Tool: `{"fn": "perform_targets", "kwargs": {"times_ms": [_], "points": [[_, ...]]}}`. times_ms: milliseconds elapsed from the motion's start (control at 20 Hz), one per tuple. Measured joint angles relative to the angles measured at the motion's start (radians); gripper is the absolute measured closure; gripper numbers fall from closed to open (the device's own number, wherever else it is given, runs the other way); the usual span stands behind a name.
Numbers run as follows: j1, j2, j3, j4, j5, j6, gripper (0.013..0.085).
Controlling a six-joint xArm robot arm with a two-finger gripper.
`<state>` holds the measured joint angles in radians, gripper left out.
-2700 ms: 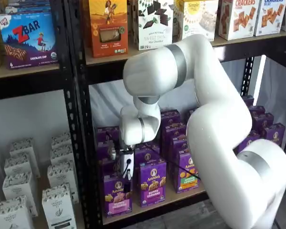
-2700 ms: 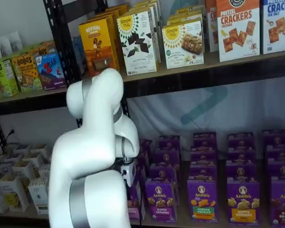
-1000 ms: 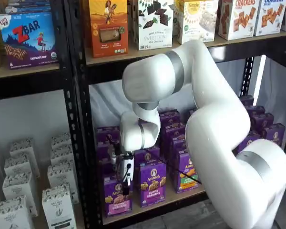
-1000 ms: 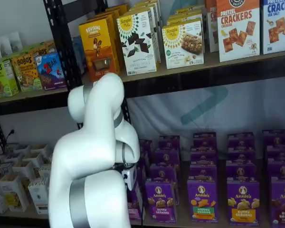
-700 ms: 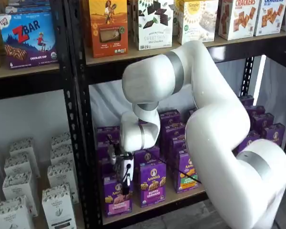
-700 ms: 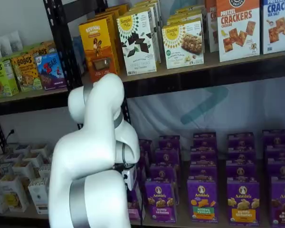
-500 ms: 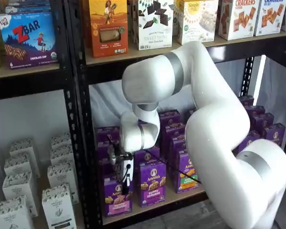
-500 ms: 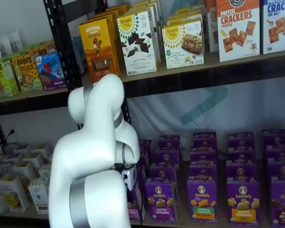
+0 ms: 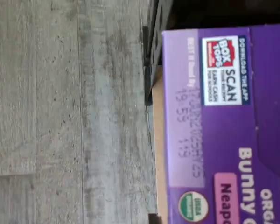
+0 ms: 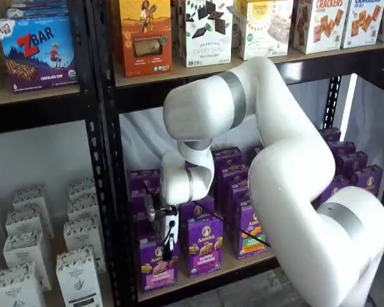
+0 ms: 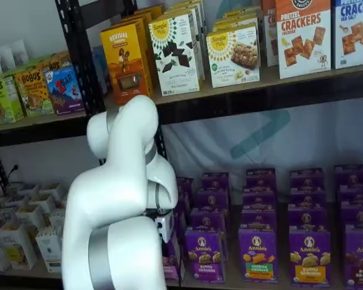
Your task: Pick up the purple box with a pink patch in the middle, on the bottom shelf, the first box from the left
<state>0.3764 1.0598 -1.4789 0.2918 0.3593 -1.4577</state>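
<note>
- The purple box stands upright at the front left end of the bottom shelf, just beside the black rack post.
- It has a round white logo near its top and a pink band low on its front.
- In the wrist view the purple box fills one side of the picture, turned on its side, with a "Box Tops" patch and a pink patch on it.
- The gripper hangs right over the top of this box in a shelf view.
- Its black fingers reach down to the top edge of the box, and they are closing.
- A second purple box with a purple band stands just beside the first, at its 3 o'clock.
- The big white arm bends down from 2 o'clock.
- White boxes sit at 9 o'clock, past the post.
- Gray wood floor shows in the wrist view.
</note>
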Motion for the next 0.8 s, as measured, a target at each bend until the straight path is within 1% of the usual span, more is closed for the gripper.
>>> {"fn": "perform_targets", "kwargs": {"times_ms": [50,100,150,550,800], "points": [[0.000,0.001,-0.001,0.001,0.001,0.000,0.0610],[0.000,0.001,-0.002,0.000,0.002,0.000,0.0610],[0.000,0.001,-0.002,0.000,0.003,0.000,0.0650],[-0.003,-0.011,0.014,0.001,-0.002,-0.003,0.0650],[-0.006,-0.041,0.055,-0.014,-0.004,0.006,0.0650]]}}
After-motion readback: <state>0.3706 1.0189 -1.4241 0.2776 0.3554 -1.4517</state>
